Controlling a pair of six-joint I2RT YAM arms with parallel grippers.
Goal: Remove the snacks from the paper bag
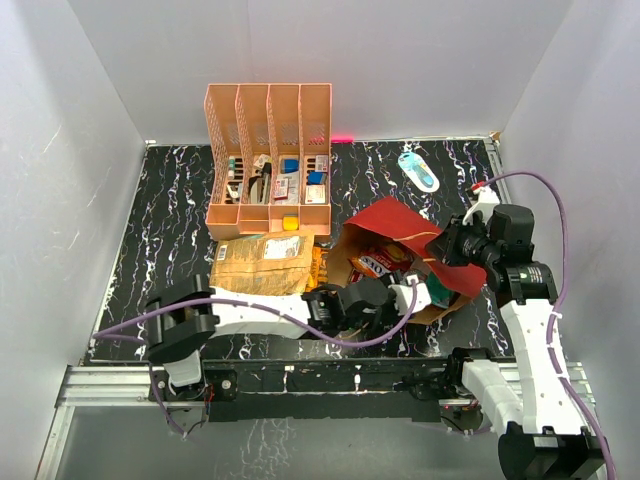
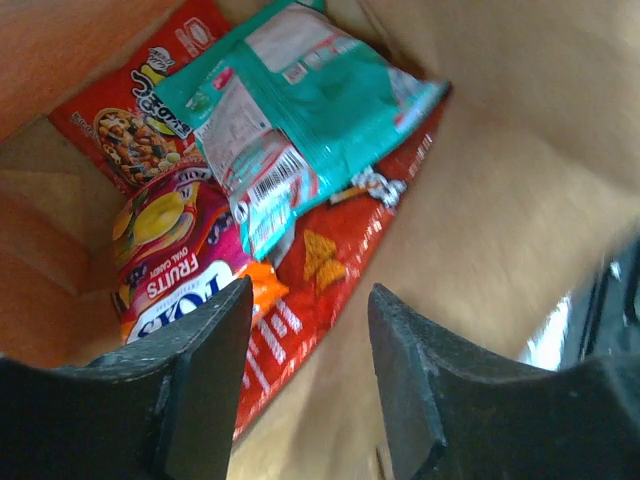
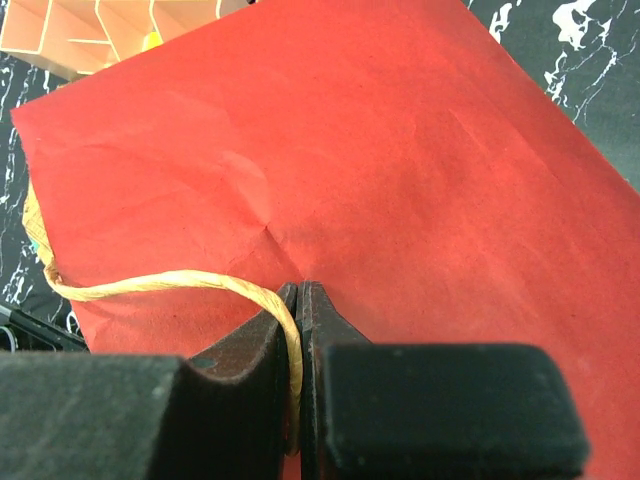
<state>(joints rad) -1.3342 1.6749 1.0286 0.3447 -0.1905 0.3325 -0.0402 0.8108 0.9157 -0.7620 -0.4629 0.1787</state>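
Note:
The paper bag (image 1: pixel 398 222) lies on its side, dark red outside, its mouth towards the near left. My right gripper (image 1: pixel 447 243) is shut on its thin yellowish loop handle (image 3: pixel 170 282), against the red outer wall (image 3: pixel 380 150). My left gripper (image 1: pixel 400 292) is open and empty inside the bag's mouth (image 2: pixel 310 300). Ahead of its fingers lie a teal-white packet (image 2: pixel 300 110), a red chip bag (image 2: pixel 330 255), an orange-red candy bag (image 2: pixel 175 250) and another red packet (image 2: pixel 125 110). A mustard-gold chip bag (image 1: pixel 262 262) lies on the table outside the bag.
A peach slotted organiser (image 1: pixel 268 160) stands at the back, just behind the gold bag. A light-blue-and-white oval packet (image 1: pixel 418 170) lies at the back right. White walls close in the black marbled table (image 1: pixel 160 230).

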